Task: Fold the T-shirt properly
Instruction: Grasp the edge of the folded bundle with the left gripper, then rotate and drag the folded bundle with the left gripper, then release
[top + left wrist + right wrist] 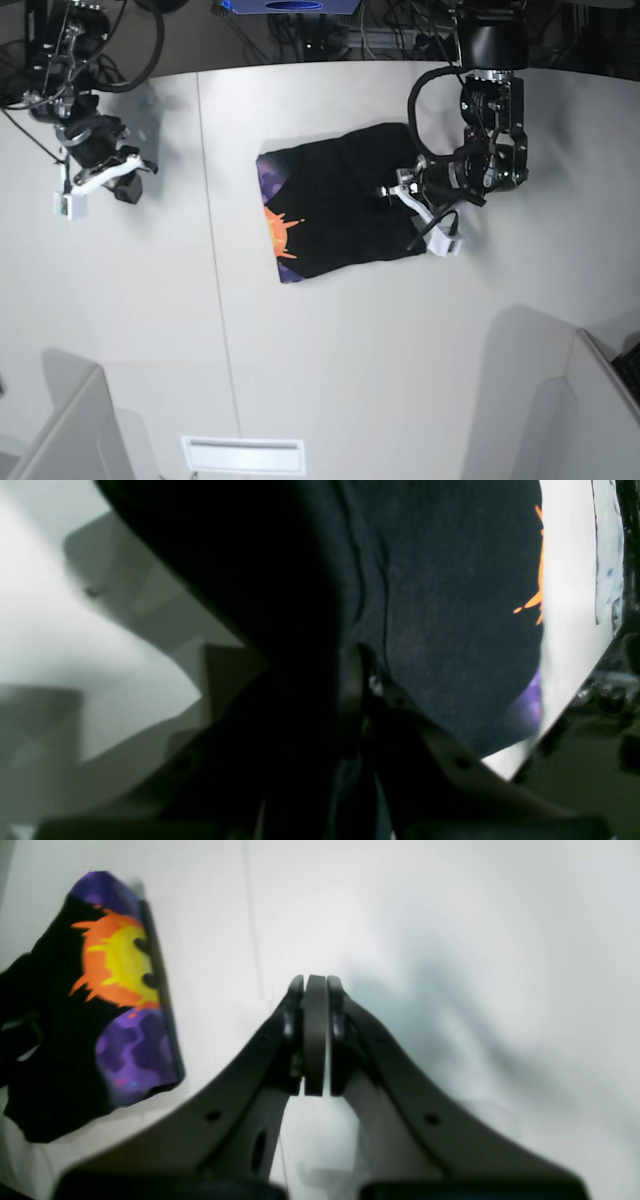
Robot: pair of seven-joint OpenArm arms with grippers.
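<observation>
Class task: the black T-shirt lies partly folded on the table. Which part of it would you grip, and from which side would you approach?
Probably the T-shirt's plain black edge, on the base view's right, where the left gripper already is. The cloth is raised there, so come in from that side; the printed edge faces the opposite way.

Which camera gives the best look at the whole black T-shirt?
The base view: the whole folded T-shirt is in view there. The left wrist view shows mostly blurred black cloth close up; the right wrist view catches one printed edge.
</observation>
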